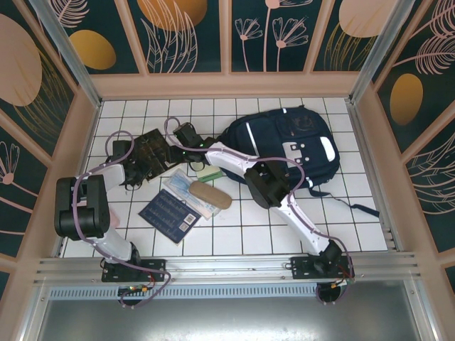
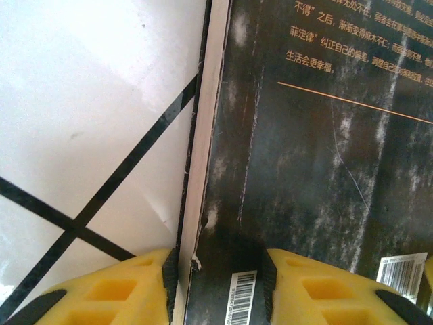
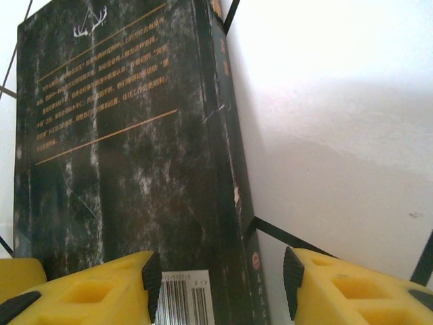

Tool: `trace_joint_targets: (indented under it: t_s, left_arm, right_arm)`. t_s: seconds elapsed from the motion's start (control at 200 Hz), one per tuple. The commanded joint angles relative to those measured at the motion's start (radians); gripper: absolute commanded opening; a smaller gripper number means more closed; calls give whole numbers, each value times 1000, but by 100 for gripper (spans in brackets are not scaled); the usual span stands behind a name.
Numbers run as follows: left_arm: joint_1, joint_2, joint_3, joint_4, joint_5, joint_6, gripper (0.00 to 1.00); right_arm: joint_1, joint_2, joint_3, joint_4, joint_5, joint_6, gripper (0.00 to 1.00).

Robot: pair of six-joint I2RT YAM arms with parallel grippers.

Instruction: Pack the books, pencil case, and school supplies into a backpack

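**Black book (image 1: 153,150) straddled on two sides**

From above, we see this book lying left of the backpack (image 1: 291,145). The left gripper (image 1: 136,169) is at the book's near-left corner and the right gripper (image 1: 182,138) at its far-right edge. A navy book (image 1: 169,215) lies nearer the arm bases. At the left wrist, the yellow fingers (image 2: 128,292) are apart, straddling the book's page edge (image 2: 206,135). At the right wrist, the fingers stand apart around its spine (image 3: 237,203).

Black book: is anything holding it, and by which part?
Cannot be told. The left end effector straddles the black book at its page edge, the right end effector straddles its spine corner; neither grip is plainly closed.
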Motion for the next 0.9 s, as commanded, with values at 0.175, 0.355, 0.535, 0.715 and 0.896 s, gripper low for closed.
trace_joint_targets:
  t_s: [0.175,0.355,0.535,0.715,0.896]
  left_arm:
    - [2,45,-57,53,72,-8,38]
    - [2,45,-58,62,83,-1,37]
    - [2,38,-60,61,84,2,37]
    - [2,22,-58,61,94,4,37]
    - [2,19,-64,70,114,2,37]
  right_arm:
    - [14,75,53,-14,-410,4,50]
    - [8,6,8,123,-620,26,46]
    - [3,-74,-49,231,-706,51,43]
    - [-3,-60,-56,222,-698,60,40]
    - [3,-16,-12,189,-654,87,41]
